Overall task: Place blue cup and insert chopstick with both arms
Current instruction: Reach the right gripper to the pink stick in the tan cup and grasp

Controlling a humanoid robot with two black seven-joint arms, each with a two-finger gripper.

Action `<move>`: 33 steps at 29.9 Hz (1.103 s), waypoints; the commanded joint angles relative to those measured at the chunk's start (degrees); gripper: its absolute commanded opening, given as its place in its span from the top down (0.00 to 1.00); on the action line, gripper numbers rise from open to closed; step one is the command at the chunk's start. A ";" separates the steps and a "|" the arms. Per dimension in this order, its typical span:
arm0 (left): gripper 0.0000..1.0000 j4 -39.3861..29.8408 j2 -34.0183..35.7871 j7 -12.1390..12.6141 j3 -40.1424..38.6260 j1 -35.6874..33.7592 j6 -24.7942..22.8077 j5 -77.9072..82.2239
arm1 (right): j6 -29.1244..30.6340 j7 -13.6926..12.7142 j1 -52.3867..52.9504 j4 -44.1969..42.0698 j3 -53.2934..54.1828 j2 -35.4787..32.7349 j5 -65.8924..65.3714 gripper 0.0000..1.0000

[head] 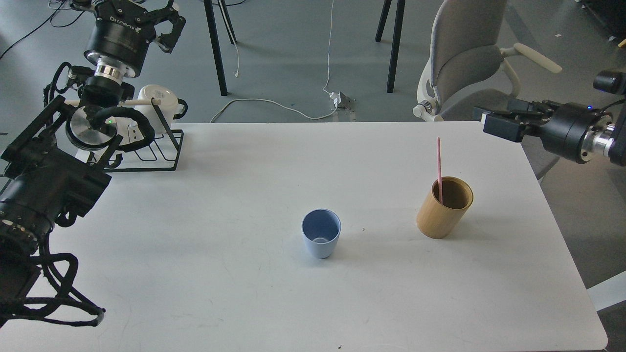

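Observation:
The blue cup [321, 239] stands upright and empty in the middle of the white table [244, 293]. The pink chopstick [438, 166] stands leaning in the tan bamboo cylinder [444, 210], to the right of the cup. My left arm is folded back at the far left. Its gripper [129, 5] points up and away at the top edge, linkages splayed open, holding nothing. My right gripper [490, 122] comes in from the right edge, above and to the right of the chopstick's top, apart from it. Its fingers overlap, so I cannot tell their gap.
A black wire rack [161, 146] with white mugs [157, 98] stands at the table's back left, under my left arm. A grey chair [469, 58] stands behind the back right corner. Cables lie on the floor beyond the table.

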 commanded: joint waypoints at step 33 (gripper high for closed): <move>0.01 -0.59 0.37 0.00 0.69 1.02 -0.01 0.62 | -4.38 1.08 0.19 -10.61 -9.34 14.18 -11.85 0.76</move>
